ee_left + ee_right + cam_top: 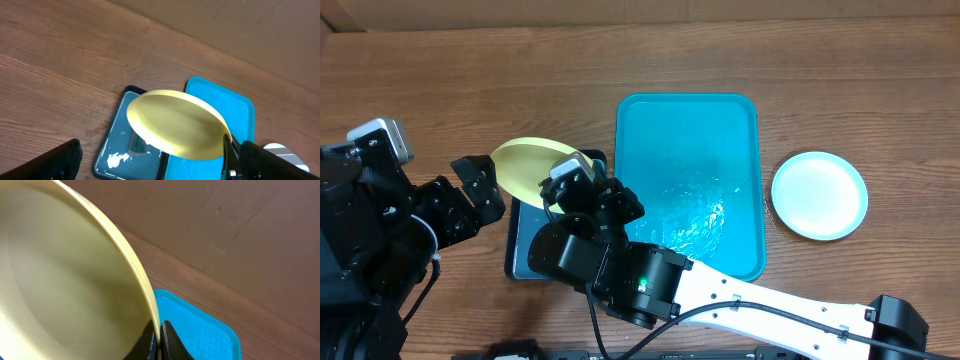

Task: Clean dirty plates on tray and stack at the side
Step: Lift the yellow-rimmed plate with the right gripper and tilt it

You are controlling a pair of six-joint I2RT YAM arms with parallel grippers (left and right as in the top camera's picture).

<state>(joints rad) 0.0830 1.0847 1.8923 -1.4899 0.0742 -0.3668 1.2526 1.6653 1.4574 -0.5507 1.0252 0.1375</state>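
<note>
My right gripper [582,182] is shut on the rim of a yellow-green plate [528,165] and holds it tilted above the small black tray [518,250]. The pinch on the rim shows in the right wrist view [159,331], where the plate [65,280] fills the left side. My left gripper [483,192] is open and empty just left of the plate; its fingers [155,167] spread wide. The teal tray [690,130] holds no plates and looks wet. A white plate [818,195] lies on the table right of it. A third plate is out of view.
The black tray [117,142] has a grey-blue inside with a white foam blob [118,160] and a dark object partly hidden under the plate. The teal tray [239,107] lies right beside it. The right arm stretches across the table's front edge.
</note>
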